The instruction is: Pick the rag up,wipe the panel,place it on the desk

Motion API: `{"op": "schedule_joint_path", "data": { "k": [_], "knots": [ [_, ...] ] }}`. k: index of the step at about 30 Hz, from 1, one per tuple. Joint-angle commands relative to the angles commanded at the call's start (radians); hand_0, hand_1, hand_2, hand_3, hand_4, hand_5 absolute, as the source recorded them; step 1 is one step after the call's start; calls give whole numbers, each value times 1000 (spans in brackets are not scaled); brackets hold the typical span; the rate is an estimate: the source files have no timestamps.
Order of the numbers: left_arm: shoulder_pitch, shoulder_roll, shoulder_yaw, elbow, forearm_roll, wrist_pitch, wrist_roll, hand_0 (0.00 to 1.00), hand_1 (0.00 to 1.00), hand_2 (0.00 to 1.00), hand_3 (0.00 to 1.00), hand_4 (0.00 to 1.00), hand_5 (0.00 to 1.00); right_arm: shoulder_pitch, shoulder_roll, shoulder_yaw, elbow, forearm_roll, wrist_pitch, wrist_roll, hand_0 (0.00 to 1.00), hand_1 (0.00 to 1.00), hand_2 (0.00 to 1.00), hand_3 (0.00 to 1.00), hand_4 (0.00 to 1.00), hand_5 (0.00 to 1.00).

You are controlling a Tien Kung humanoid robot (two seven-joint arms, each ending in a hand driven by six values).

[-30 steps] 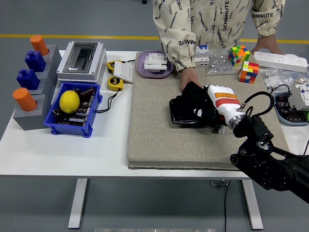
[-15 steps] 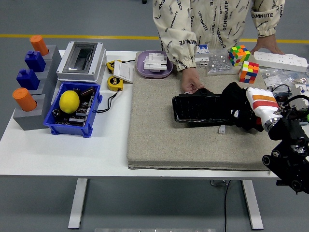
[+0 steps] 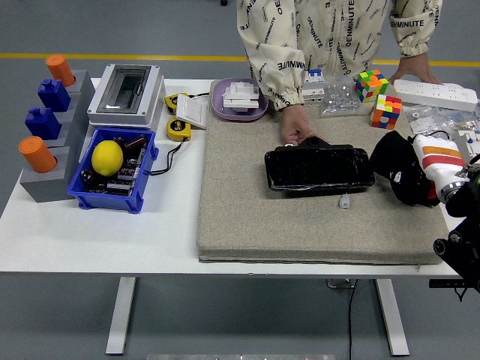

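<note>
Right hand (image 3: 411, 178) is closed around the black rag (image 3: 394, 174), now off the right end of the panel (image 3: 319, 168) and hanging over the mat (image 3: 247, 217) near its right edge. One second back it was bunched over the middle of the panel; half a second back it was over the right half. So that's one full left-to-right sweep, finished.

Panel is fully uncovered now, glossy black, lying flat mid-mat. It shifted only slightly during the pass. A person's hand (image 3: 297, 133) at the far side is touching its upper left corner, apparently pinning it.

Left hand isn't visible.

My read: wipe stage is done or nearly so, unless another pass is wanted. What remains is putting the rag down on the worktop (image 3: 90, 232). Bare mat just below the hand looks like the easy drop spot; the right side of the worktop is crowded with the cubes (image 3: 386, 111), a power strip (image 3: 436, 94) and small parts, so I'd keep clear of that.

Can't tell whether the rag is touching the mat yet.
</note>
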Motion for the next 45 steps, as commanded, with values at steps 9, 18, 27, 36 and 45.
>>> {"op": "schedule_joint_path", "data": {
  "k": [9,18,27,36,45],
  "knots": [
    [3,1,3,2,-1,0,0,652,663,695,580,679,448,27,33,-40,10,1,0,-2,366,456,509,528,874,236],
    [5,6,12,1,-3,0,1,651,663,695,580,679,447,59,99,-105,13,9,3,0,368,455,508,529,874,236],
    [6,10,22,1,-4,0,1,651,663,695,580,680,447,113,168,-161,29,11,4,0,367,455,508,529,874,235],
    [5,11,25,2,-5,-1,1,652,661,695,581,679,448,153,232,-210,50,19,5,-2,367,456,508,529,875,233],
    [2,11,26,3,-6,-1,1,653,662,695,581,679,450,194,300,-280,69,28,7,0,366,456,508,528,875,233]
  ]
}}
